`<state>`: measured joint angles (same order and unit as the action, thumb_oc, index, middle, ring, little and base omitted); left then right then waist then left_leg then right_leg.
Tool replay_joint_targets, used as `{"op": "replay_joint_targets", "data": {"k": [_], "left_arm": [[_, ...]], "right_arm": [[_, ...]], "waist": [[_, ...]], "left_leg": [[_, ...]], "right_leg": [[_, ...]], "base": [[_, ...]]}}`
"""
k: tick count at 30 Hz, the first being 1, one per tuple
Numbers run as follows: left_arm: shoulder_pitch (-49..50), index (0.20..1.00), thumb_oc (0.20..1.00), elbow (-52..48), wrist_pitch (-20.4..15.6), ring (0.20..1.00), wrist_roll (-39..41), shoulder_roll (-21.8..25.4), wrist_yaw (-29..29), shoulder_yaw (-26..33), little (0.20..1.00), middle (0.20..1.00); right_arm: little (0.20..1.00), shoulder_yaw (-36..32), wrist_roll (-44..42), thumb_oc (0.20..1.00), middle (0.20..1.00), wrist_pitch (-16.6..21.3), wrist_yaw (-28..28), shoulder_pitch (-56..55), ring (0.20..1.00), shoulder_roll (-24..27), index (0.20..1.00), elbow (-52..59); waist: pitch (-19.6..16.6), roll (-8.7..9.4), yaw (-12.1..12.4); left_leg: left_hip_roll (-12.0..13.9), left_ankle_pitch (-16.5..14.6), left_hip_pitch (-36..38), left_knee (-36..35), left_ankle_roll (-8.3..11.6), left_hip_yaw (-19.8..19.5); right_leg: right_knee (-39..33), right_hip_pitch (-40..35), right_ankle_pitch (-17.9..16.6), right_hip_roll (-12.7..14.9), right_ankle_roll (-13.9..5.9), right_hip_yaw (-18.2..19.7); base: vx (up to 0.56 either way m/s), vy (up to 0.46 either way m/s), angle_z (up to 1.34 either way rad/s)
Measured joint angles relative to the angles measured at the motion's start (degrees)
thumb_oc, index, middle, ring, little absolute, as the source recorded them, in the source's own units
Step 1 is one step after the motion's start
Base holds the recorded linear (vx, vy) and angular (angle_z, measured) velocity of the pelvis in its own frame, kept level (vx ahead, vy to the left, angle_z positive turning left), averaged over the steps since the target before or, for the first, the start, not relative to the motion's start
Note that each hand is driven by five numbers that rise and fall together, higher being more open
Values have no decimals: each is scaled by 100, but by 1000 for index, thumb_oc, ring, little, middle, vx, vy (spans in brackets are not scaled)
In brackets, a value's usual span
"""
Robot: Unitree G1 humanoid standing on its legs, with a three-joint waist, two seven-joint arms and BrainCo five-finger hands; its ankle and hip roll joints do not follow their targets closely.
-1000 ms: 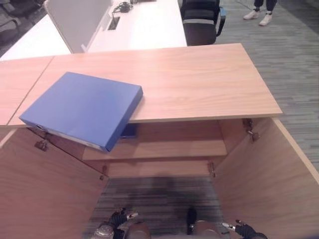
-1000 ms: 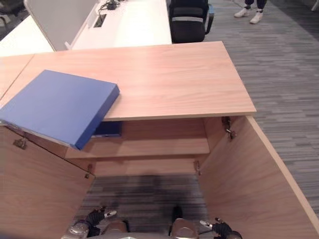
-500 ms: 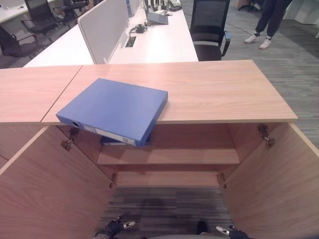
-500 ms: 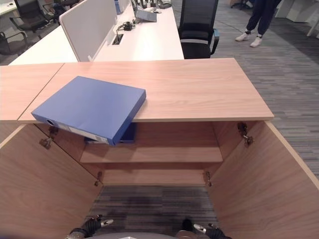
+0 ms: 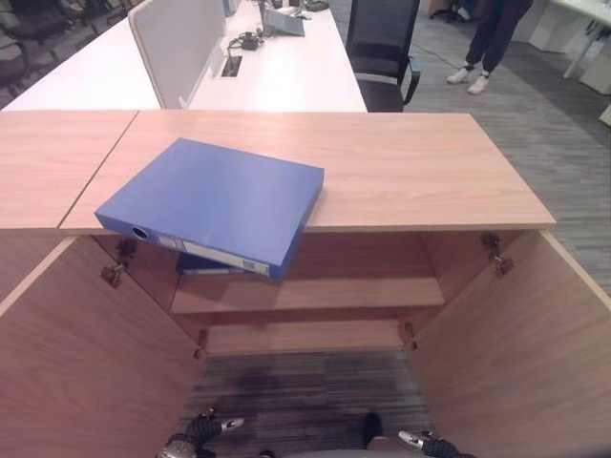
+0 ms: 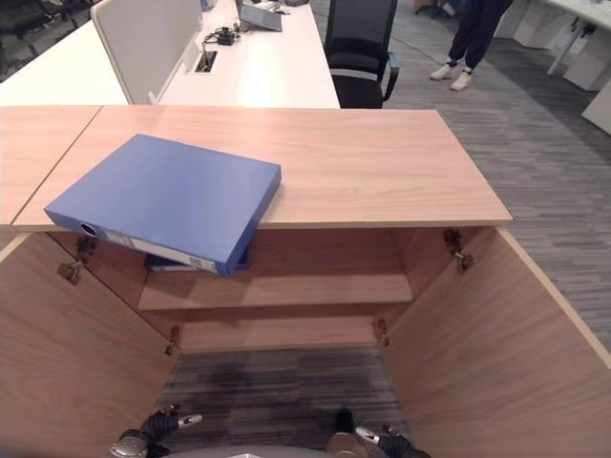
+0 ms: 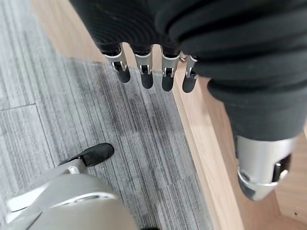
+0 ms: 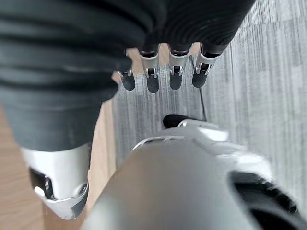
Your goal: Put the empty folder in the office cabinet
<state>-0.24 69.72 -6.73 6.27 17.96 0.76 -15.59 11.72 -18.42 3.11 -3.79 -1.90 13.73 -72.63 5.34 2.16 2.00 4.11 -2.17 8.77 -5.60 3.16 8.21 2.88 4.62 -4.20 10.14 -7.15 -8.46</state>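
Note:
A blue folder (image 5: 215, 200) lies flat on the top of the wooden office cabinet (image 5: 410, 172), its spine end jutting out over the front edge at the left. Both cabinet doors stand wide open, showing a shelf (image 5: 315, 291) inside. A second blue item (image 5: 205, 266) lies on that shelf under the folder's overhang. My left hand (image 5: 196, 434) hangs low at the bottom left, fingers (image 7: 144, 72) straight, holding nothing. My right hand (image 5: 434, 445) hangs low at the bottom right, fingers (image 8: 163, 76) straight and empty.
The open left door (image 5: 86, 363) and right door (image 5: 535, 353) flank the grey carpet (image 5: 305, 391) in front of the cabinet. Behind it stand a white desk (image 5: 277, 67) with a divider, a black chair (image 5: 382, 43), and a person's legs (image 5: 482, 43).
The whole view has shifted a little as the camera moved. The folder keeps its place relative to the cabinet; both hands have moved.

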Motion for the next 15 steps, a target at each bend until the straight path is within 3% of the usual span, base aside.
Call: {"op": "replay_joint_targets", "data": {"k": [1, 4, 9, 12, 15], "left_arm": [[56, 1000, 1000, 2, 4, 1000, 1, -132, 13, 1, 1000, 1000], [49, 1000, 1000, -22, -2, 1000, 0, -232, 8, -3, 1000, 1000], [23, 1000, 1000, -535, -58, 1000, -2, -201, -24, -8, 1000, 1000], [148, 1000, 1000, -1674, -55, 1000, -86, 46, -111, 2, 1000, 1000], [573, 1000, 1000, -3719, -88, 1000, -488, 561, -162, 172, 1000, 1000]], "right_arm": [[1000, -6, 1, 1000, 1000, 1, 7, -31, 1000, 162, 1000, 8], [1000, -42, 0, 1000, 1000, 1, 8, -6, 1000, 279, 1000, 13], [1000, -73, 0, 1000, 1000, 6, 30, -15, 1000, 429, 1000, 36], [1000, -88, 0, 1000, 1000, 4, 38, -40, 1000, 426, 1000, 79], [1000, -321, 2, 1000, 1000, 28, 78, -245, 1000, 432, 1000, 111]], "waist": [[24, -177, 10], [-9, -307, 21], [-30, -290, 27], [-40, -215, 101], [-14, -208, 245]], "left_leg": [[112, 33, 59, 44, 57, -68], [150, 36, 90, 46, 63, -124], [169, 22, 172, 41, 123, -241], [168, 49, 151, 16, 149, -307], [193, 55, 136, -9, 158, -390]], "right_leg": [[-456, -332, -170, -128, 72, -139], [-794, -546, -317, -205, 107, -200], [-796, -684, -311, -204, 108, -291], [-826, -696, -311, -178, 103, -332], [-832, -726, -291, -185, 76, -404]], "base": [[93, -85, 14], [35, -58, 9], [5, -48, 9], [-30, -48, 7], [-11, -62, 10]]}}
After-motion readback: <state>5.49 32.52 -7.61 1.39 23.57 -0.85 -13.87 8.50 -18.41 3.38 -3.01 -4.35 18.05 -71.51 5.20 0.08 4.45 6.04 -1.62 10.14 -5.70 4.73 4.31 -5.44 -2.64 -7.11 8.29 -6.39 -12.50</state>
